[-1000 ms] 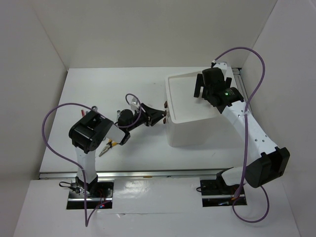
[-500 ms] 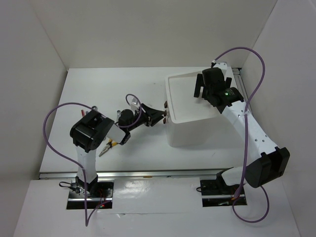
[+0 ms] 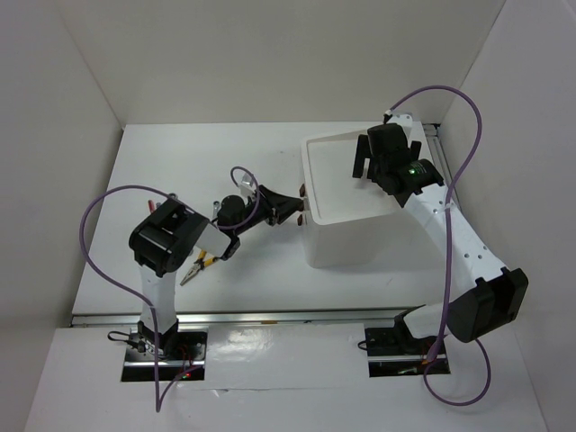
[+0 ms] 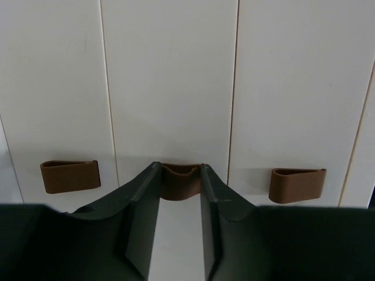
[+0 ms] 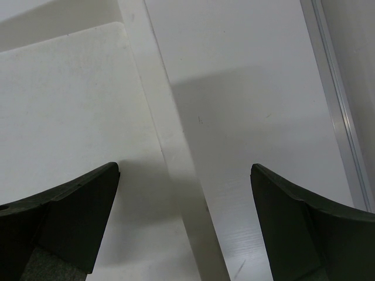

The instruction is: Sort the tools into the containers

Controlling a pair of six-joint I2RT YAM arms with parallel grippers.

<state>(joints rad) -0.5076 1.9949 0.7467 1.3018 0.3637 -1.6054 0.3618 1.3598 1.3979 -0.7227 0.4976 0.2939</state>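
Left wrist view is showing 3 white drawers side by side, each carrying a small brown handle. The left gripper (image 4: 179, 170) is sitting against the middle drawer (image 4: 170, 88), and its 2 dark fingers (image 4: 143, 193) are pressing on either side of the middle handle (image 4: 180, 182), still closing on it. The left handle (image 4: 69, 176) and the right handle (image 4: 296, 184) are standing free on either side.

Seen from the top camera, the white box (image 3: 346, 243) is standing on the table (image 3: 180, 162) to the right of center, with the left arm reaching across to its left face. The yellow-black pliers (image 3: 194, 267) are lying on the table beneath the left arm, well apart from the box.

The right gripper (image 5: 184, 222) is hovering over the box's top tray (image 3: 337, 184) near its far right corner, fingers spread wide apart and holding nothing. Other tools are partly showing beside the left arm.
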